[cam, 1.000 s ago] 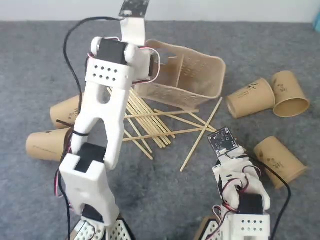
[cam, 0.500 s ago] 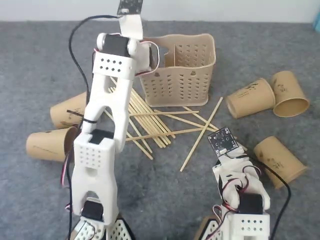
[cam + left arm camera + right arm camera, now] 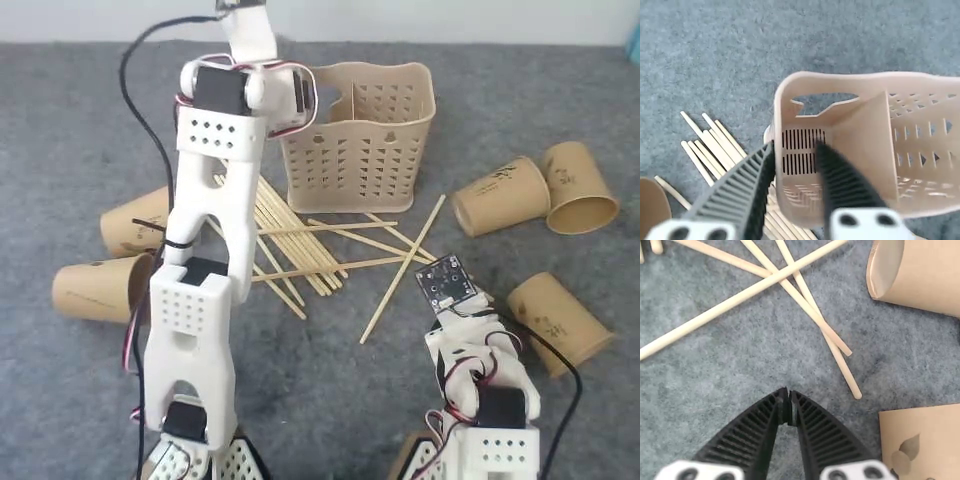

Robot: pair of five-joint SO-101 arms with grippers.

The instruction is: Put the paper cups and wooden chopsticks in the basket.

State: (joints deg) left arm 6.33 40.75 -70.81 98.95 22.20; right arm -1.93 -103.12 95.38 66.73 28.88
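The left arm [image 3: 205,250] and right arm [image 3: 485,400] are white plastic with rows of small holes, black servo blocks [image 3: 215,85] and red, white and black cables [image 3: 455,380]. The left gripper [image 3: 794,150] and right gripper [image 3: 788,395] have black ribbed jaws.

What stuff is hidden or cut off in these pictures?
High view: the left arm covers part of the chopsticks and a paper cup.
Right wrist view: one cup and a second cup run off the picture's edges.
Left wrist view: the left gripper hides part of the floor of the basket.
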